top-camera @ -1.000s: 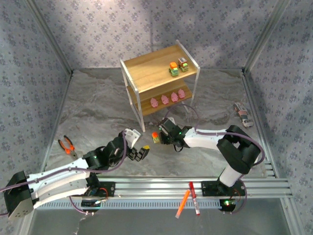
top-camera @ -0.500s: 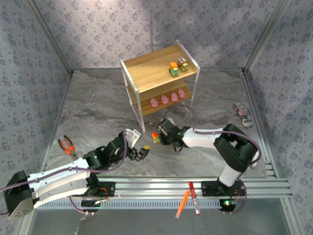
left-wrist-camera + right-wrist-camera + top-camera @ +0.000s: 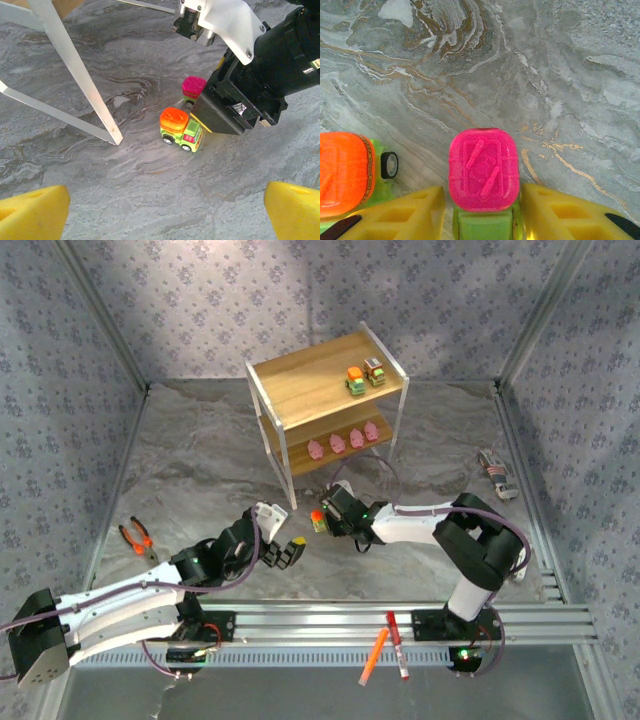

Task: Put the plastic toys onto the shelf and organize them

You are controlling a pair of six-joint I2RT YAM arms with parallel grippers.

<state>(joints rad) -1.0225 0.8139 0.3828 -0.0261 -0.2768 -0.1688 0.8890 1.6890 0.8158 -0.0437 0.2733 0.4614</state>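
**Tabletop stock: two trucks loose, six toys shelved**

Right jaws: yellow pads sit low on the tabletop, flanking the pink-topped truck. One pad touches its green body and a sliver of gap shows at the other, so I cannot tell whether the clamp is firm.
Orange-topped truck: just beside, outside the pads, wheels down.
Left jaws: wide apart, nothing between them, hovering near both trucks and a white leg of the shelf.
Shelf, far centre: two trucks side by side on the top board, four pink pigs in a row on the lower board.
Surface: grey marbled sheet.
Surround: patterned fabric walls. Aluminium rail at the near edge, with two marker pens lying by it. Orange-handled pliers at left.
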